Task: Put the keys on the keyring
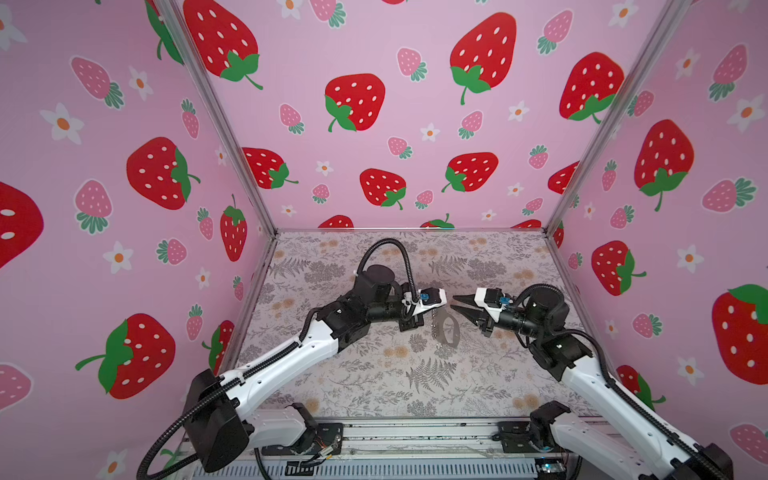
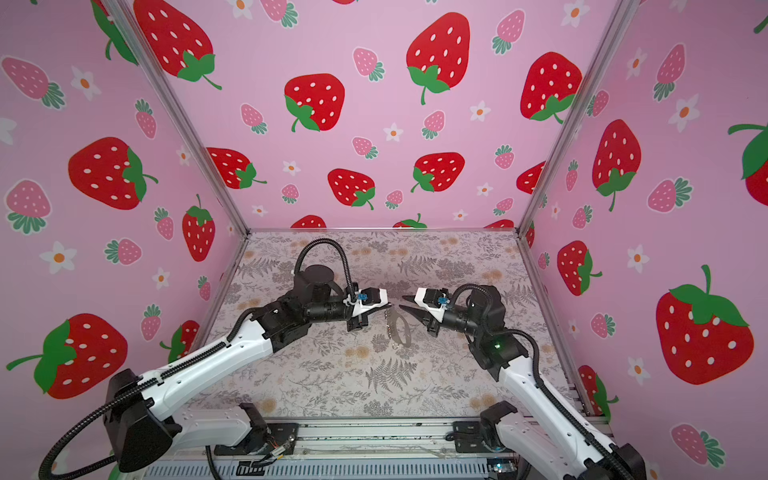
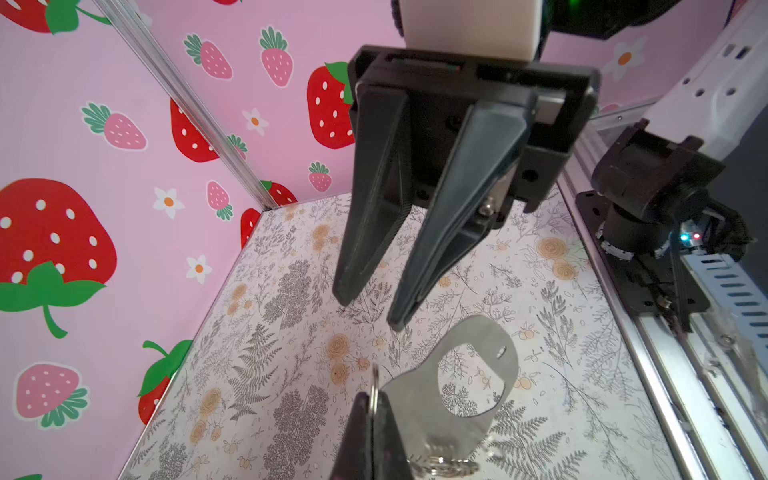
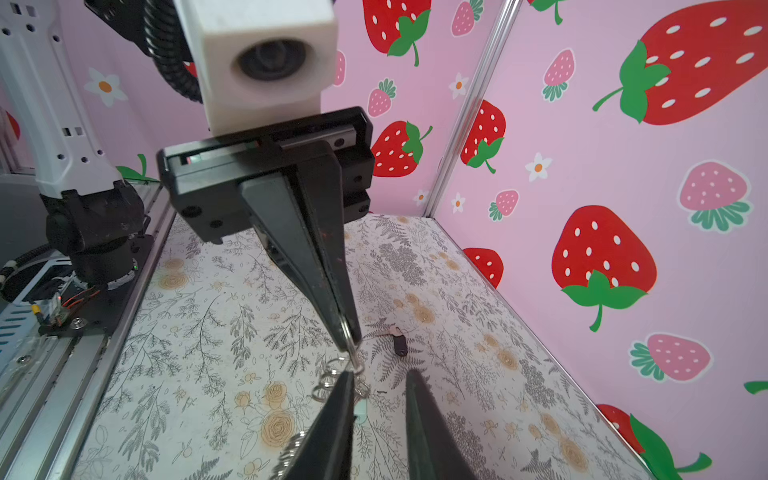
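**Left wrist view: keyring pinched by a ring, keys down on the table**

The left gripper (image 4: 348, 334) is clamped tight on one silver ring (image 3: 375, 384) of the keyring (image 3: 415, 403). The keyring's grey plate hangs tilted beneath the fingertips, and its other rings dangle along the edge. Both keys (image 4: 397, 338), one black-headed and one pale green, lie on the table (image 1: 374, 374) well below the keyring, touching neither it nor a gripper. Just right of the keyring, the right gripper (image 1: 454, 302) points at it with its jaws parted and nothing between them. Whether one of its fingers (image 4: 336, 424) touches the keyring's dangling rings cannot be told.
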